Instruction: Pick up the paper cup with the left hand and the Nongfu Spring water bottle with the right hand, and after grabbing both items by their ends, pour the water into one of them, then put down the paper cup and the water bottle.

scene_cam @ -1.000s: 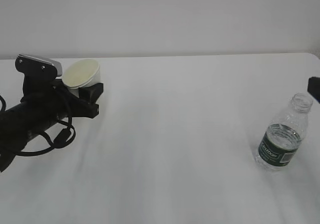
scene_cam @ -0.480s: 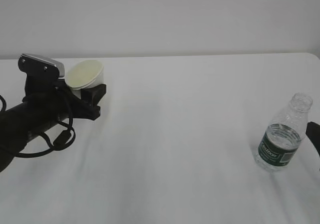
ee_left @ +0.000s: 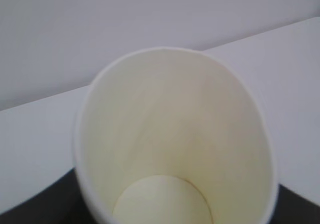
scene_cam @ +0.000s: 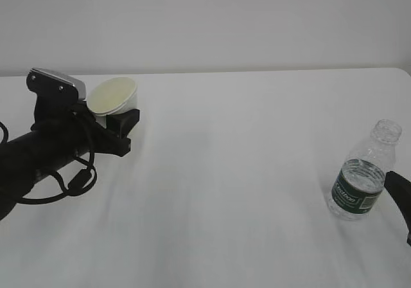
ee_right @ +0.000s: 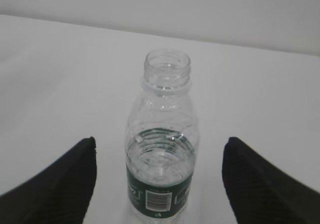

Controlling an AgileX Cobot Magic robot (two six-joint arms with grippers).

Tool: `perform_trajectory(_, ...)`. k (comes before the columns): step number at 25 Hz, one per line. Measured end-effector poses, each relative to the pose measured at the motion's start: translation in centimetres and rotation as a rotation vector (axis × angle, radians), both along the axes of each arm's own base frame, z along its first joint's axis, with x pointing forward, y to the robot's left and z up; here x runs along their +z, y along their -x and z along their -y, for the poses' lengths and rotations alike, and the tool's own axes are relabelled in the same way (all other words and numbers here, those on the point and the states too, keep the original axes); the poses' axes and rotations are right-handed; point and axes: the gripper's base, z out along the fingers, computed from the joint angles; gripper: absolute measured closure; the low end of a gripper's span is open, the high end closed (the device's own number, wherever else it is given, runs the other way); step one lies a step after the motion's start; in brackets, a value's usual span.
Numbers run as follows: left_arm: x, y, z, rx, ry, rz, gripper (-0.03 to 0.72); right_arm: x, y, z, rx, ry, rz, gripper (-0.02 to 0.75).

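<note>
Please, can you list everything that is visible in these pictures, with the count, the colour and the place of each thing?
paper cup: one, white with cream inside, far left, tilted, held in the left tool
water bottle: one, clear with dark green label, no cap, upright, near right
water: clear, in the bottle's lower part
table: one, white
left tool: one, black, part open around the cup
right tool: one, black, open, fingers apart on both sides of the bottle

I see my right hand (scene_cam: 399, 204) drop low beside the bottle (scene_cam: 361, 175), while the cup (scene_cam: 113, 96) edges slightly right.
</note>
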Motion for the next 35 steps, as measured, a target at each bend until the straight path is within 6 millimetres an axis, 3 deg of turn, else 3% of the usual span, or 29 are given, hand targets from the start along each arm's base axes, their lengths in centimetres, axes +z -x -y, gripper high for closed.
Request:
perform_trajectory(17, 0.7, 0.1, 0.0, -0.006, 0.005, 0.019, 0.246, -4.1, -2.3, -0.9, 0.047, -0.036, -0.093, 0.151)
perform_trajectory(23, 0.7, 0.1, 0.0, -0.007, 0.004, 0.019, 0.251, -6.6, -2.3, -0.8, 0.035, -0.025, -0.226, 0.152)
perform_trajectory(35, 0.9, 0.1, 0.0, -0.007, 0.007, 0.025, 0.256, -6.5, -3.1, -0.8, 0.014, -0.030, -0.205, 0.151)
